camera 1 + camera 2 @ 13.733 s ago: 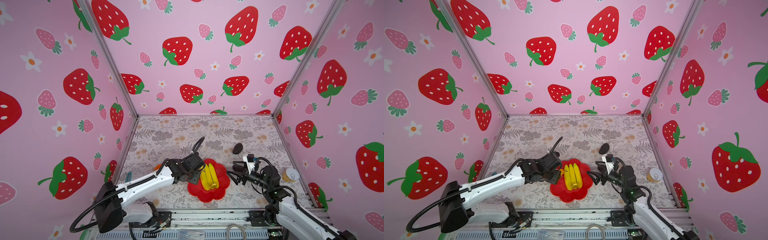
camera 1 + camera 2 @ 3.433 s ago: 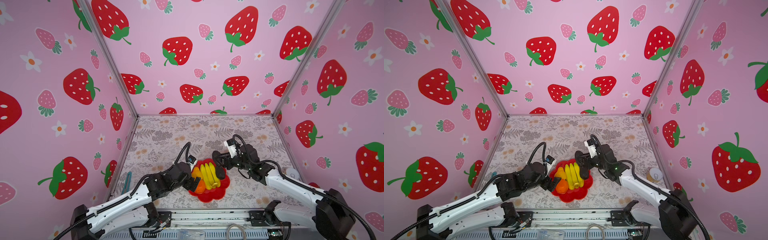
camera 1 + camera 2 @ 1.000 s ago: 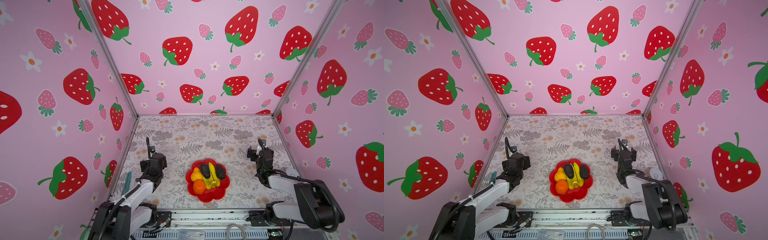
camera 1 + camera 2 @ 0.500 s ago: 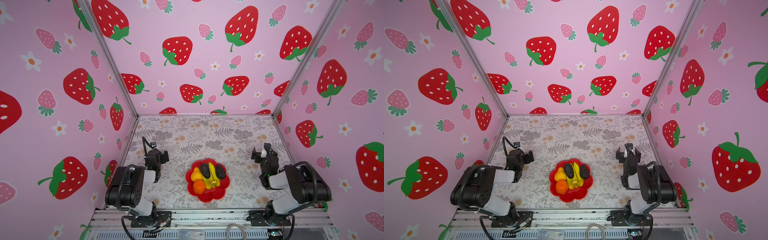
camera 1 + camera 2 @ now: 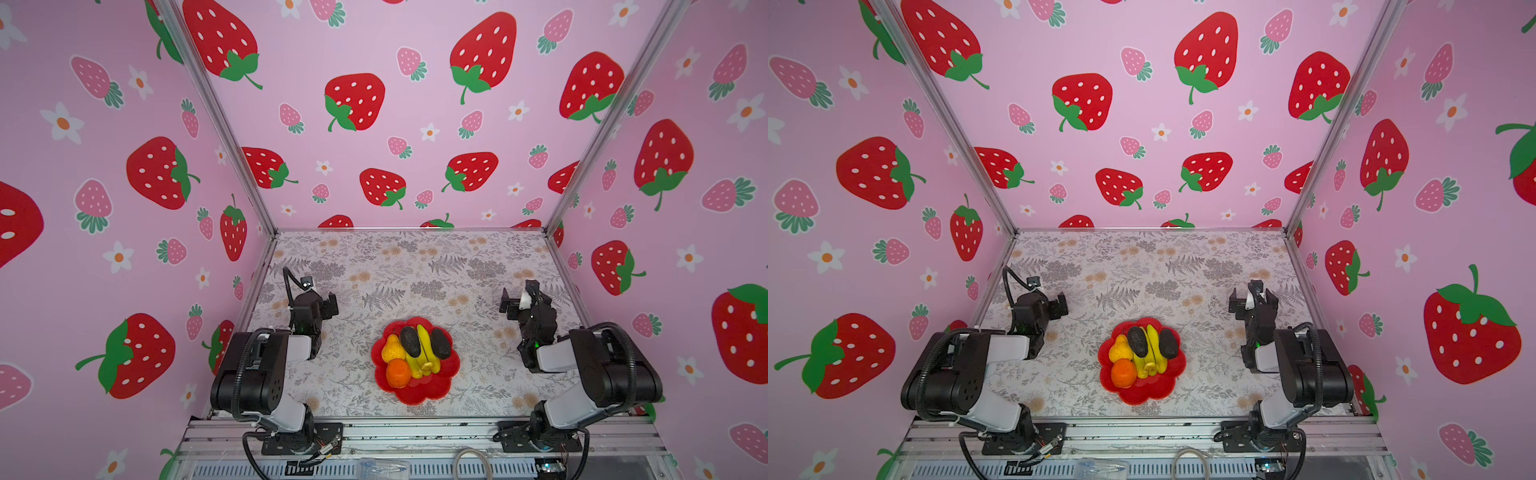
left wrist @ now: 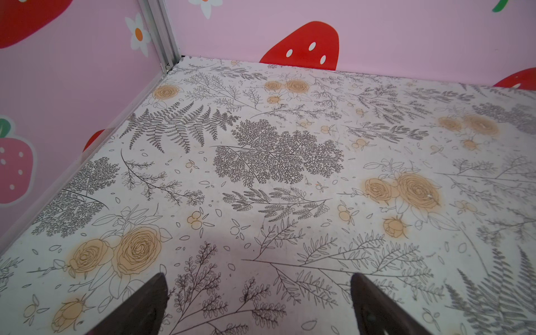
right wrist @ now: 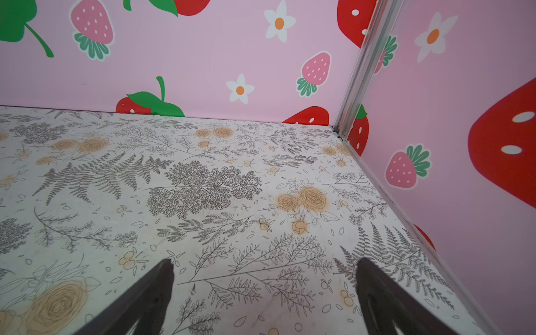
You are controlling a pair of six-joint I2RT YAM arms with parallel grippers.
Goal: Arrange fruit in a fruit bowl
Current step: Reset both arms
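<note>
The fruit bowl (image 5: 419, 397) sat on the floral bench (image 5: 374, 266) between the two arms and closer to the robot's base than either gripper, about equally near to each. Both grippers pointed off toward the far wall, so neither wrist view showed the bowl. The left gripper (image 6: 258, 290) and the right gripper (image 7: 265, 269) stood spread wide with only bare bench between their fingers, holding nothing.

In the glossy red, scalloped bowl the yellow banana bunch (image 5: 424, 353) lay with its long axis running away from the base, flanked by two black avocados (image 5: 410, 340) lying the same way. The bumpy pear (image 5: 392, 348) and the orange (image 5: 398, 372) were on the left arm's side. No fruit was visible outside the bowl, so the arranging looked finished.
</note>
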